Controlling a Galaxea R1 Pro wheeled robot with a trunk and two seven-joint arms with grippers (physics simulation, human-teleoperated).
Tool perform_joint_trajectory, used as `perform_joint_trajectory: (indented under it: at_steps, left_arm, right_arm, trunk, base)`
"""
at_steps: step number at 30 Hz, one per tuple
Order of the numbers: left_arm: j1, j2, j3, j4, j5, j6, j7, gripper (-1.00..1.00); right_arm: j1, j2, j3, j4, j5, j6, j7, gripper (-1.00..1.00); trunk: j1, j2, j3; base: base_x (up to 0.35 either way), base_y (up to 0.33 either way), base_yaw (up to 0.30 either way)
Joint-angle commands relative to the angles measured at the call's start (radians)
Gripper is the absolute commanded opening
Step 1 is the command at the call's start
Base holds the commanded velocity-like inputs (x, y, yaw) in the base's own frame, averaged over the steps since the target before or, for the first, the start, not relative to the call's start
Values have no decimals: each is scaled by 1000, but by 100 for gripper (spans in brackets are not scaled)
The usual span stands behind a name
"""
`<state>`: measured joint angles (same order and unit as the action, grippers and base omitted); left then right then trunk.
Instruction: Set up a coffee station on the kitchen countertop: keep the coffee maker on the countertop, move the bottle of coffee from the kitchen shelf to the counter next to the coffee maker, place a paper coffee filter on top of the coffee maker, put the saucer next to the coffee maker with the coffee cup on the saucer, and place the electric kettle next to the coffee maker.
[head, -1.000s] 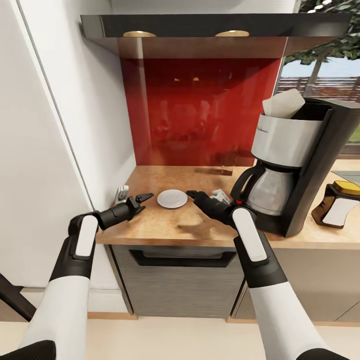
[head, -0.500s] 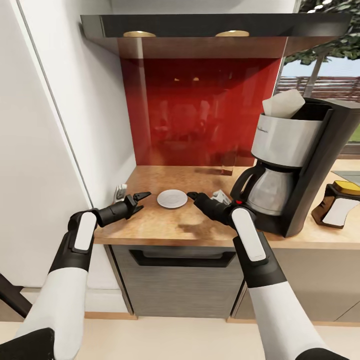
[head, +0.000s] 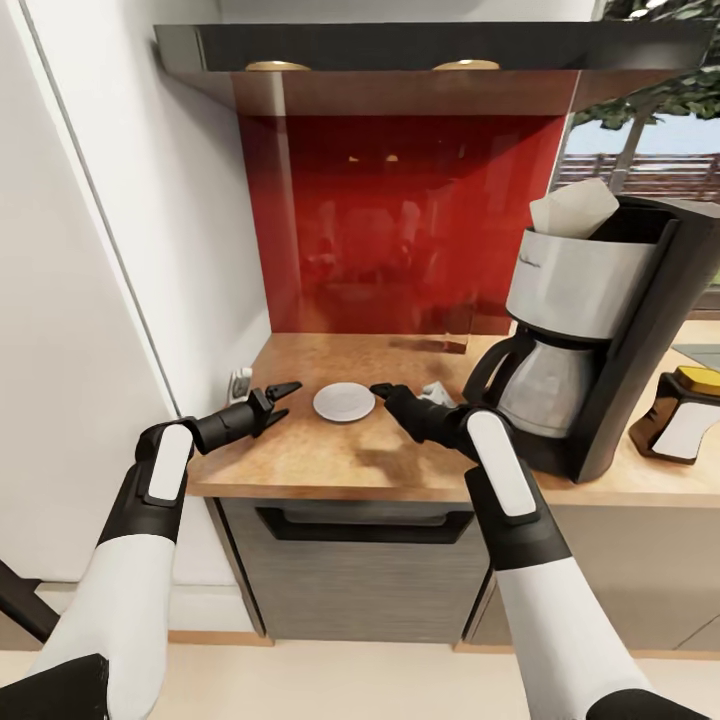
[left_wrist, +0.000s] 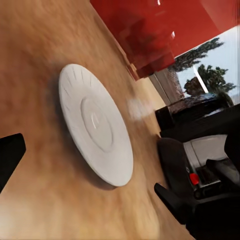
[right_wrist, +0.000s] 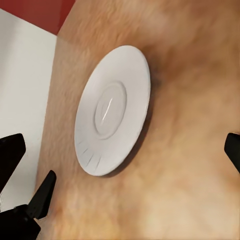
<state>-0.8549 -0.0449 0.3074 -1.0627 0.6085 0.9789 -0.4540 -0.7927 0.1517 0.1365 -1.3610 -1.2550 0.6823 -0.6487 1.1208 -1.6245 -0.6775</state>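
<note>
We had drawn our left gripper (head: 268, 392) back slightly; both wide-open grippers flanked the empty saucer (head: 344, 401), cup pending.

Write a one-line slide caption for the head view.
Both open grippers, left and right, flank the empty saucer beside the coffee maker.

small dark script wordmark on the coffee maker (head: 590, 340) silver filter basket, too blurred to read, white label on the bottle of coffee (head: 681, 427) showing no legible print
</note>
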Motion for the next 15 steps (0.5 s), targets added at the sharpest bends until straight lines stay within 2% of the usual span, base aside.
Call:
perform_joint_trajectory:
  at_steps: [1,4,10,15]
  left_arm:
    - [-1,-1,4,0,-6,6,-12,100]
    - [-1,-1,4,1,-6,6,-31,100]
    - [-1,-1,4,1,-6,6,-36,100]
    - [-1,-1,4,25,-6,6,-41,100]
  right_arm:
    - [-1,0,0,-1,-16,-1,-15,100]
    - [-2,0,0,1,-37,-2,-31,100]
    - [-3,0,0,3,-40,-3,-33,100]
    - [-3,2,1,23,-41,-5,-34,100]
  trunk:
    - [0,-1,-1]
    - [0,-1,-1]
    - [0,-1,-1]
    - [0,-1,-1]
  base:
    - [44,0,0]
    - [36,0,0]
    - [108,0,0]
    - [31,0,0]
